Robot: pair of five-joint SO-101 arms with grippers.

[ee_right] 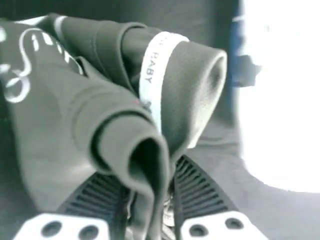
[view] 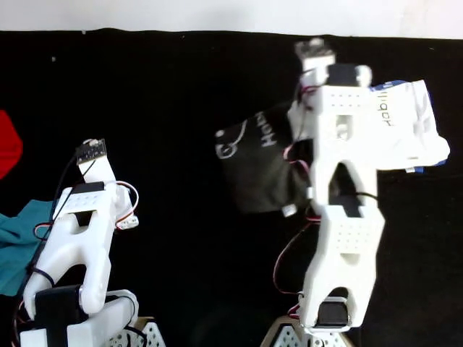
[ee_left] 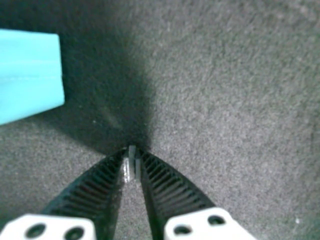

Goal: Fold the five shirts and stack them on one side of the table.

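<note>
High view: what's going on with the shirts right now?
The right claw is shut on a bunched fold of the black shirt, which is being lifted mid-table next to a white shirt. The left claw is shut on nothing, over bare table near a teal shirt. A red shirt sits at the left edge of the high view. The black shirt is already folded.

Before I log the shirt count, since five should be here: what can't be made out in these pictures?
Red shirt: high view, cut off by the left edge.
Teal shirt: high view, cut by the edge, partly under the left arm.
White shirt: high view, partly behind the right arm.
Right gripper: right wrist view, fingertips buried in the black shirt.
</note>
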